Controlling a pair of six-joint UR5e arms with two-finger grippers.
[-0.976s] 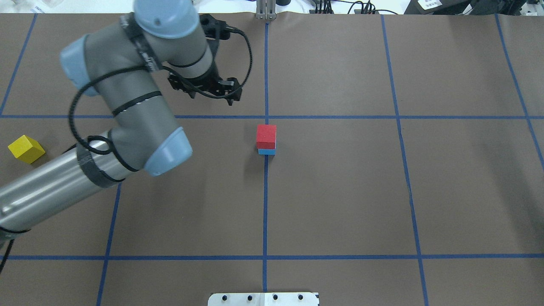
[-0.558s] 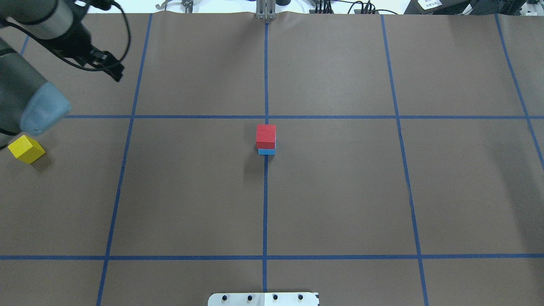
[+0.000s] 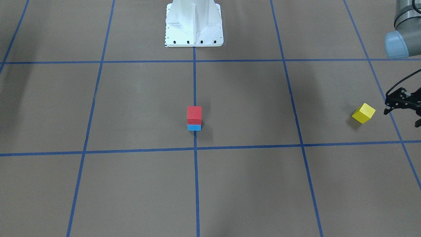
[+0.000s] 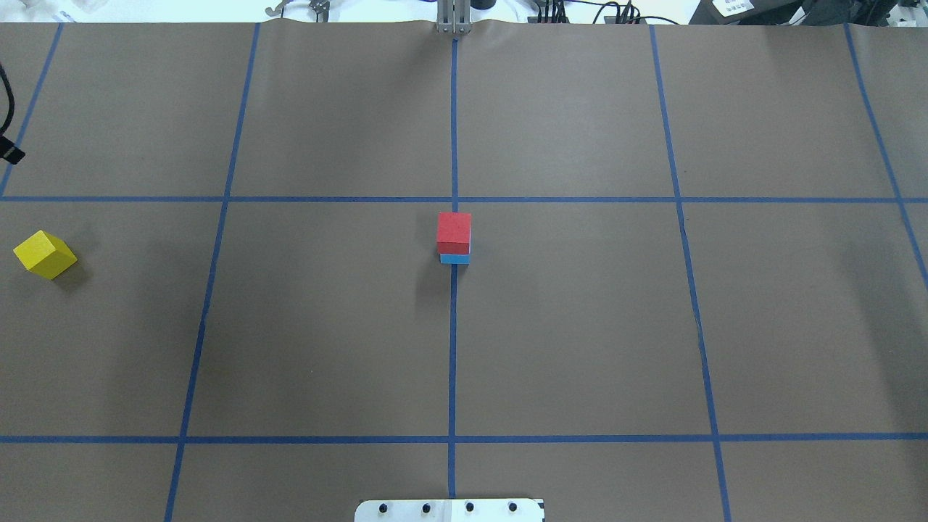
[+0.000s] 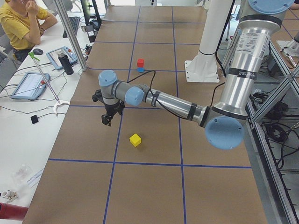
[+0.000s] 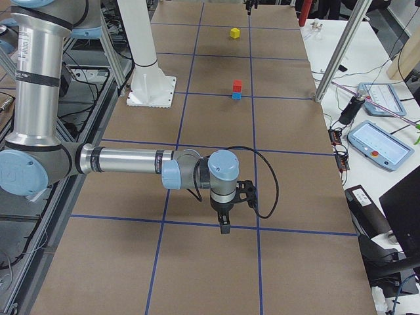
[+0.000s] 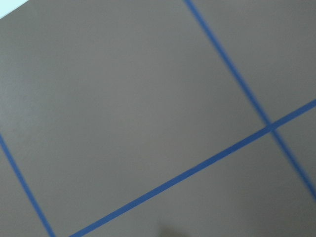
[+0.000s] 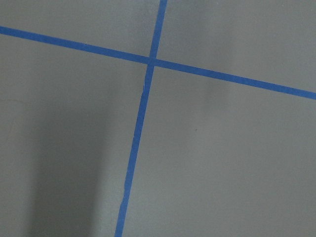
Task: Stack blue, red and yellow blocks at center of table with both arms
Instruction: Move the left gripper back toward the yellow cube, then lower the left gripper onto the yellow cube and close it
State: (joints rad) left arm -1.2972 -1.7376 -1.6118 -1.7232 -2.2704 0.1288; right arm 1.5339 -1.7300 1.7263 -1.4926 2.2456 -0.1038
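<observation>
A red block (image 4: 454, 230) sits on a blue block (image 4: 454, 259) at the table's centre, on the middle tape line. A yellow block (image 4: 45, 254) lies alone, turned at an angle, near the table's left edge. My left gripper (image 3: 401, 119) hangs open and empty above the table just beyond the yellow block (image 3: 363, 113), apart from it; the overhead view shows only a sliver of it. My right gripper (image 6: 224, 226) shows only in the exterior right view, low over bare table at the right end, far from the blocks; I cannot tell whether it is open.
Brown paper with blue tape grid lines covers the table. The robot's white base (image 3: 194, 23) stands at the near middle edge. A side table with tablets (image 5: 28, 85) and a seated person (image 5: 21, 23) lies beyond the far edge.
My left arm has swung from the far middle-left of the table out to the left edge, almost leaving the overhead view. The blocks have not moved.
</observation>
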